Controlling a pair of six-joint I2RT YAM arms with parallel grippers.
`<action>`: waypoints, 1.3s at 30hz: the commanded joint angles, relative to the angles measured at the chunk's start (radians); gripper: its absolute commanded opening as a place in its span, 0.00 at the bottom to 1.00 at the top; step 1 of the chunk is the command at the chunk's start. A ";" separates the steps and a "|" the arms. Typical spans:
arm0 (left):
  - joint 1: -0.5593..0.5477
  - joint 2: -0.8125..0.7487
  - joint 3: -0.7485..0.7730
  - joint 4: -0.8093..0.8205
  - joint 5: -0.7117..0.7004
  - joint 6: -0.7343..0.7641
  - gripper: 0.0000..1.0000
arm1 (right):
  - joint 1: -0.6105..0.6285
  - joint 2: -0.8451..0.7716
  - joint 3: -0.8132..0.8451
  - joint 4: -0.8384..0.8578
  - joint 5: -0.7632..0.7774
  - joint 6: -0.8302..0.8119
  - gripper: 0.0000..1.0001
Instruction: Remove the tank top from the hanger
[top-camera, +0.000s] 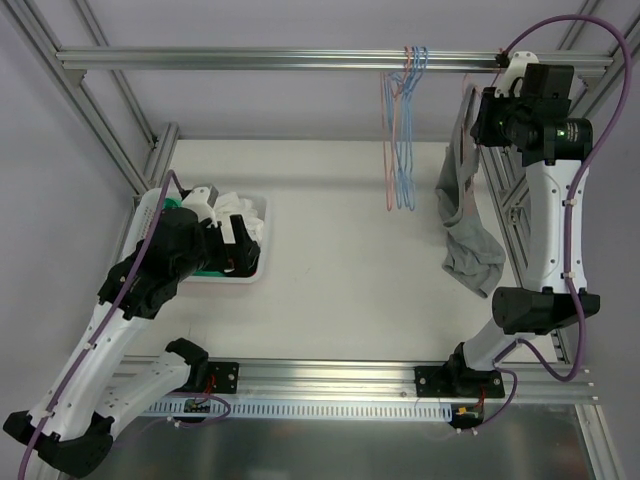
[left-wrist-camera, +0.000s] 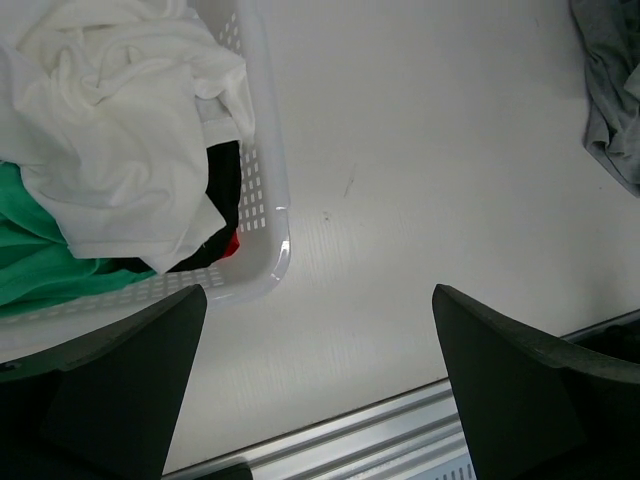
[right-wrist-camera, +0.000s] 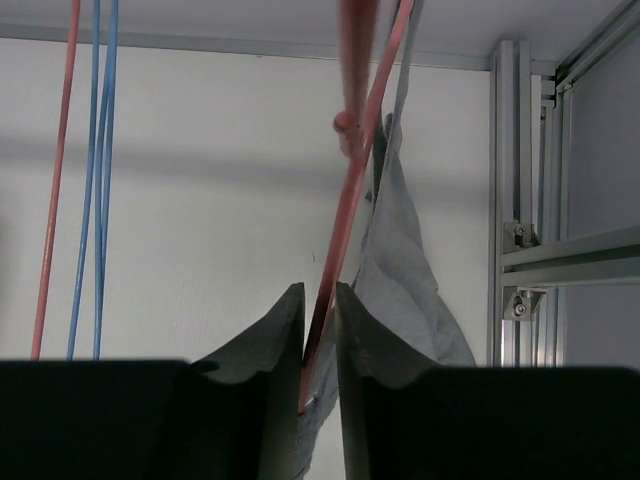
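Observation:
A grey tank top (top-camera: 462, 205) hangs from a red hanger (right-wrist-camera: 348, 190) at the right end of the top rail, its lower part trailing onto the table (top-camera: 350, 250). My right gripper (right-wrist-camera: 318, 320) is raised beside the rail and is shut on the red hanger's wire, with the grey tank top (right-wrist-camera: 400, 270) draped just behind it. My left gripper (left-wrist-camera: 320, 400) is open and empty, raised over the right part of the white basket (left-wrist-camera: 265, 200). A corner of the tank top (left-wrist-camera: 610, 90) shows at the upper right of the left wrist view.
The white laundry basket (top-camera: 255, 270) at the left holds white, green, black and red clothes. Bare blue and red hangers (top-camera: 400, 150) hang from the top rail (top-camera: 250, 58). Aluminium frame posts (right-wrist-camera: 525, 200) stand close on the right.

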 joint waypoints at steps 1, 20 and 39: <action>-0.010 -0.030 0.019 0.003 0.026 0.036 0.99 | -0.004 -0.013 0.043 0.033 0.029 -0.009 0.20; -0.116 0.012 0.118 0.090 0.166 0.002 0.99 | -0.050 -0.248 -0.149 0.296 -0.108 0.134 0.00; -0.685 0.364 0.632 0.348 0.142 0.314 0.99 | -0.041 -0.996 -0.482 -0.311 -0.286 0.122 0.00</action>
